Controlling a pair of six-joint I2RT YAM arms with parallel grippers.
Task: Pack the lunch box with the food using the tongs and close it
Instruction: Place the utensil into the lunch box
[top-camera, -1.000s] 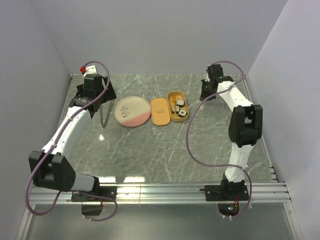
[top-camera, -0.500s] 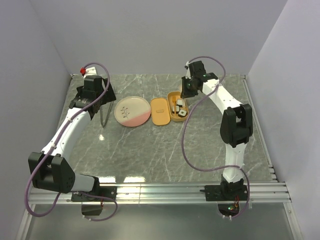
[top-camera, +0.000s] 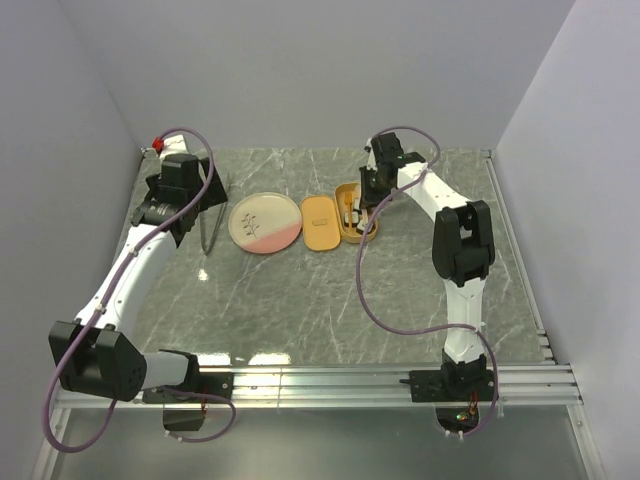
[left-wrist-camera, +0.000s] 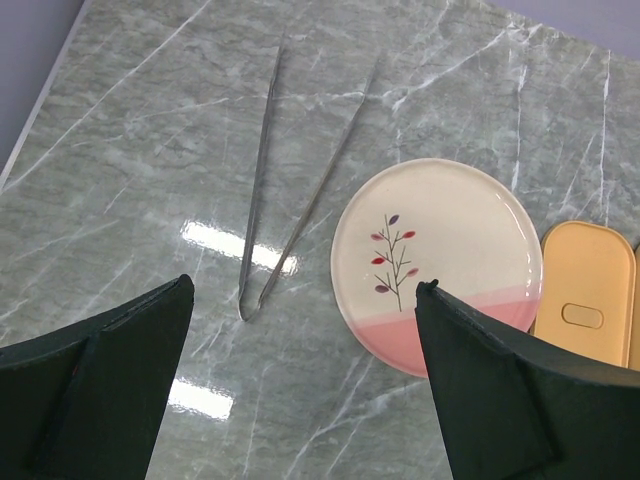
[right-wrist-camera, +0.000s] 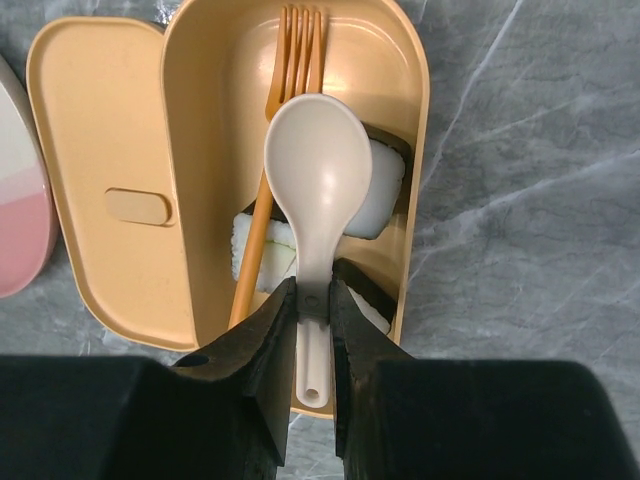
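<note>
Robot lab test cell. What shows you that:
- Plain pale walls (top-camera: 300, 70) box the bench in on three sides.
- Grey marble-pattern tabletop (top-camera: 300, 300), evenly lit.
- An aluminium rail (top-camera: 330, 378) along the near edge carries the left arm (top-camera: 130, 265) and right arm (top-camera: 460, 245), both white and black.
- Purple cables (top-camera: 358, 275) loop loose over the surface.
- The tableware reads as props: lunch box (right-wrist-camera: 195, 150), plate (left-wrist-camera: 450, 220).

Orange-tan lunch box (right-wrist-camera: 200, 120), beige spoon (right-wrist-camera: 318, 160)
</note>
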